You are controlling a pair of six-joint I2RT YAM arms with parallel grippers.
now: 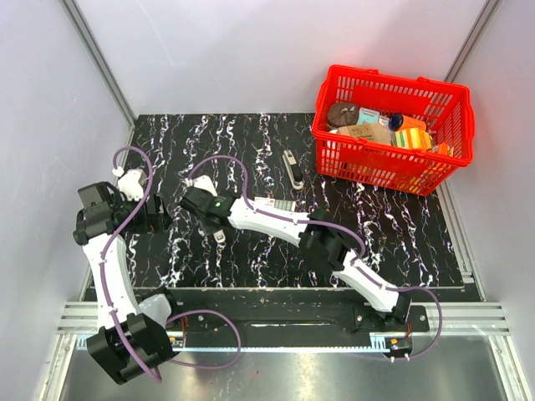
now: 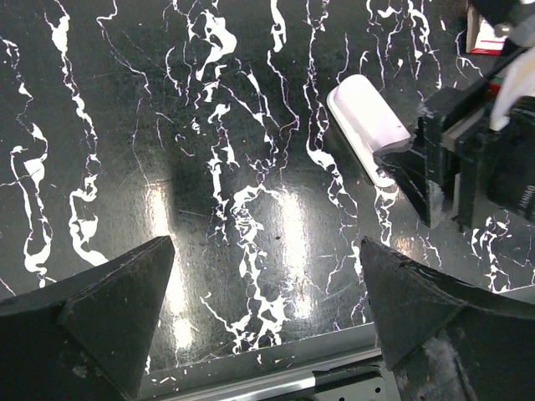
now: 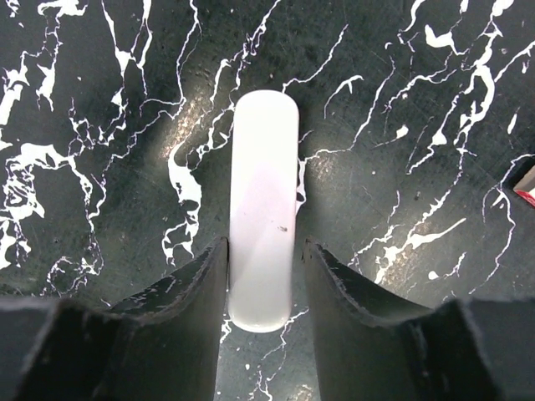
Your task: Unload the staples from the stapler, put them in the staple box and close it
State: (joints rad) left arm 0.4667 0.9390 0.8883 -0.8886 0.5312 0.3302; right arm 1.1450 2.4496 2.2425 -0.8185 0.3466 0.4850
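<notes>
A white oblong stapler (image 3: 263,209) lies flat on the black marbled mat (image 3: 100,100). My right gripper (image 3: 263,246) straddles its near end. The left finger touches its side and a thin gap shows at the right finger. In the top view the right gripper (image 1: 219,230) is at the mat's left-middle. My left gripper (image 2: 267,251) is open and empty, well above the mat near its front edge. It also shows in the top view (image 1: 159,219), left of the stapler (image 2: 368,125). No staple strip is in view.
A red basket (image 1: 393,171) of assorted items stands at the back right. A dark-and-silver oblong object (image 1: 292,170) lies at mid-back. A small red-and-white box (image 3: 527,180) lies just right of the right gripper. The mat's metal front edge (image 2: 276,380) is close to the left gripper.
</notes>
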